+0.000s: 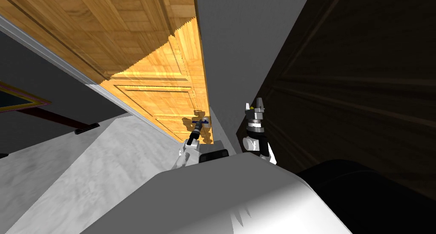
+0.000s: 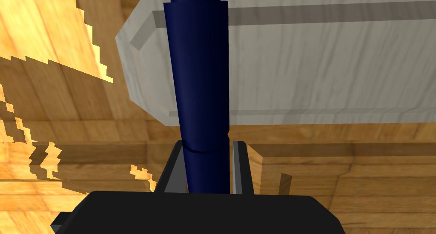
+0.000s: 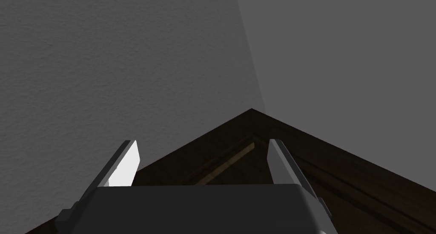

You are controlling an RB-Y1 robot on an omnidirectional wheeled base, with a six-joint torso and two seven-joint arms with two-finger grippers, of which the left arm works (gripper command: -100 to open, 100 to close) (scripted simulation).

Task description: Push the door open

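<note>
left gripper clamped tight on the dark blue handle, which stands off a grey plate on the wood-panelled door, just ahead of me. grasp step looks done; next move likely calls for a steady forward push through the handle. right gripper spread wide, idle by the grey wall.

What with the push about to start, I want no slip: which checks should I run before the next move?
1. Grip: left gripper shut on the dark blue door handle: ok.
2. Hold: fingers press the handle's two sides, with the handle deep between them: ok.
3. Latch released: cannot tell.
4. Space behind the wooden door free: cannot tell.
5. Spare arm: right gripper open, empty, off by the grey wall: ok.
</note>
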